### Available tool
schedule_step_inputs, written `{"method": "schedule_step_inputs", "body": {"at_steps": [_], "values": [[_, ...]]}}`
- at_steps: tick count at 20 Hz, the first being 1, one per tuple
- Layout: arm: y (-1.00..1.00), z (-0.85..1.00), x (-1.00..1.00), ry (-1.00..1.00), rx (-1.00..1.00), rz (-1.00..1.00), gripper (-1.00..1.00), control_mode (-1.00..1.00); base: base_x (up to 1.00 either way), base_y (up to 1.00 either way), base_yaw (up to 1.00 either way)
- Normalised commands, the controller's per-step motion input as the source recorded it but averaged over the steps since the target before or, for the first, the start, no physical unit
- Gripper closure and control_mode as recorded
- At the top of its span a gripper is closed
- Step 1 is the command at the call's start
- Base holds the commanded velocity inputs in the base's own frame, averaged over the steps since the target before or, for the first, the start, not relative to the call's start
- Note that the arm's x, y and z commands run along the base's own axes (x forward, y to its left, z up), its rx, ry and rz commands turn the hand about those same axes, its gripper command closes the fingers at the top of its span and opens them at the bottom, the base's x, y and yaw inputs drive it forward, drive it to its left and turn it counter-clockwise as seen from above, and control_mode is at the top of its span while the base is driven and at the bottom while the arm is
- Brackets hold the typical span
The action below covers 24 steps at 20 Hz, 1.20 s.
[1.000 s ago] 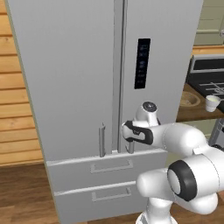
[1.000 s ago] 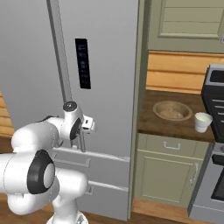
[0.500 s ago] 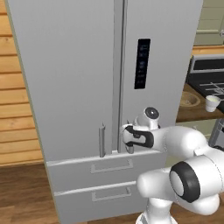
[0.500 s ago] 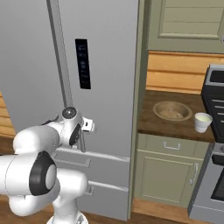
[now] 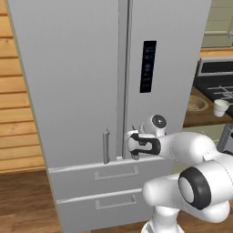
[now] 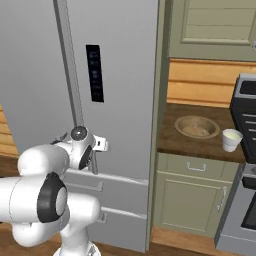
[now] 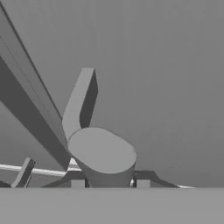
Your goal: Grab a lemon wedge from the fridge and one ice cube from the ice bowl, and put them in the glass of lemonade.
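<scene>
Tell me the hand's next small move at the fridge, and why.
Probably pull back to swing the right door open. The hand sits closed around the upper part of the right door handle, and both fridge doors are still closed, so the lemon wedge cannot be reached.

1. 1 fridge (image 5: 86,77), with 2 upper doors, both shut.
2. 2 vertical bar handles (image 5: 106,145) on the doors, side by side near the centre seam.
3. 2 lower drawers (image 5: 113,175) under the doors, stacked, each with 1 handle.
4. 1 black dispenser panel (image 5: 149,66) on the fridge front.
5. 1 ice bowl (image 6: 197,126) on the counter (image 6: 172,142).
6. 1 glass of lemonade (image 6: 231,139) on the same counter, near the bowl.
7. 1 stove (image 6: 247,165) beside the counter.
8. 1 robot arm, with 1 gripper (image 5: 134,146) at the fridge handles.
</scene>
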Motion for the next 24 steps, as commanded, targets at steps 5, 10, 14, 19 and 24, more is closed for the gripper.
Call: {"method": "schedule_step_inputs", "body": {"at_steps": [5, 10, 14, 19, 24], "values": [[-0.23, 0.00, -0.03, 0.07, 0.00, 0.00, 1.00, -1.00, 0.00, 0.00, 0.00], [-0.68, 0.00, -0.69, 0.00, 0.06, -0.06, 1.00, -1.00, 0.00, 0.00, 0.00], [-0.74, 0.00, -0.78, 0.00, 0.09, -0.10, 1.00, -1.00, 0.00, 0.00, 0.00], [-0.70, -0.08, -0.96, -0.05, 0.08, -0.10, 1.00, -1.00, 0.00, 0.00, 0.00], [-0.23, 0.07, -1.00, -0.12, 0.04, -0.01, 1.00, -1.00, 0.00, 0.00, 0.00]]}}
